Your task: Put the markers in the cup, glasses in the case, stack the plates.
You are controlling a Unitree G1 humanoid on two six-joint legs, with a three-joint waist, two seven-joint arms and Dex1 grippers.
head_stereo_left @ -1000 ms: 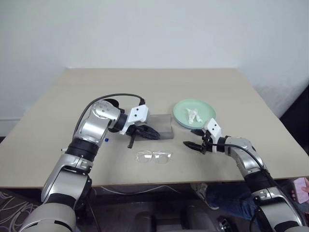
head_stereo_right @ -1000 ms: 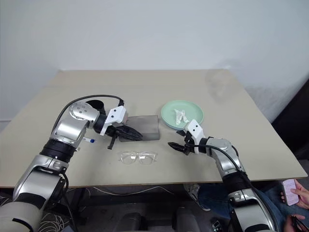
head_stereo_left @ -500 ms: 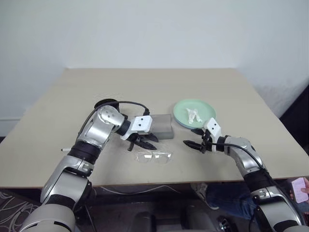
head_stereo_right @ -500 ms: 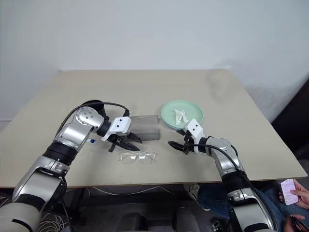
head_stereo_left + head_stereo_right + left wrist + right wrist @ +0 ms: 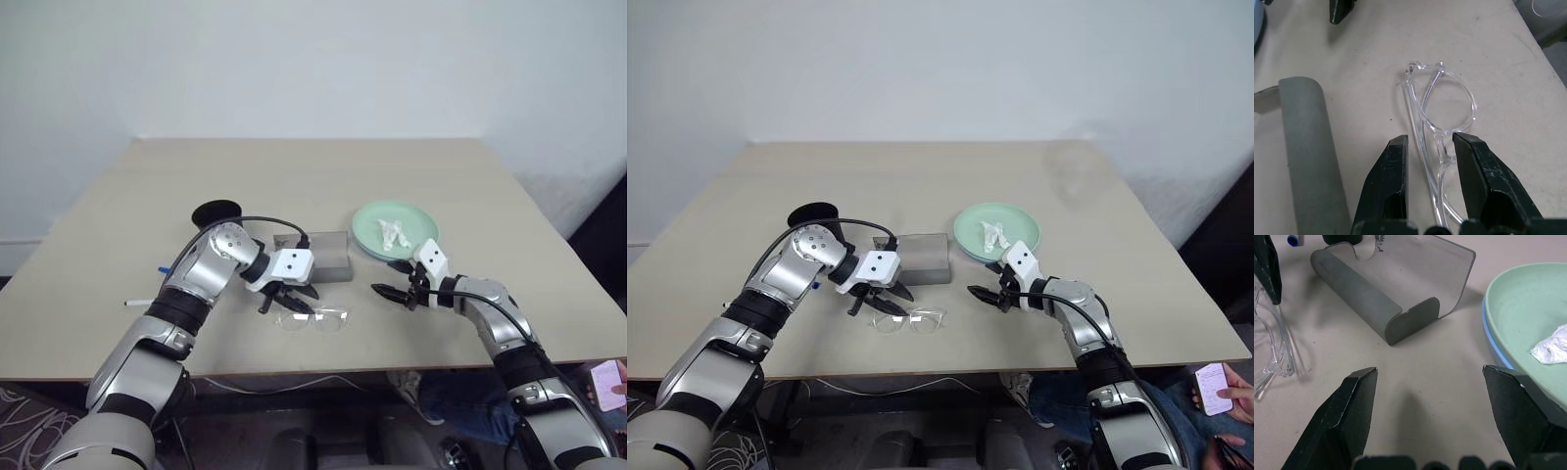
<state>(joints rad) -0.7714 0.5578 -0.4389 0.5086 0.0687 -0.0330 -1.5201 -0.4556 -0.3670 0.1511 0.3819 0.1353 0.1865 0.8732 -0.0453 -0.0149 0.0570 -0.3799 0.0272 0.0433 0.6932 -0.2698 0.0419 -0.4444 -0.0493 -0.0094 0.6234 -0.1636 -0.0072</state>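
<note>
1. Left eye view: on the beige desk (image 5: 323, 176) the left end effector (image 5: 286, 304) points down at the left end of the glasses (image 5: 313, 318), which lie flat near the front edge. The grey case (image 5: 328, 255) lies just behind them, toward 12 o'clock. The black cup (image 5: 217, 211) stands at 10 o'clock from the case. One marker (image 5: 142, 301) lies at 9 o'clock from the glasses, well apart from them. The mint green plate (image 5: 395, 231), with a crumpled tissue (image 5: 395, 233) on it, sits at 2 o'clock from the glasses.
2. Right eye view: the right end effector (image 5: 984, 298) hangs just above the desk at 6 o'clock from the plate, fingers spread, nothing between them. A person's hand holding a phone (image 5: 1213, 388) shows at the lower right corner.
3. Left wrist view: the two black fingers (image 5: 1388, 186) stand partly apart, straddling the bridge of the clear frame; whether they touch it I cannot tell.
4. Right wrist view: the fingers (image 5: 1356, 406) stand wide apart over bare desk. A light blue plate (image 5: 1493, 345) shows as a rim under the green one. The case is open.
</note>
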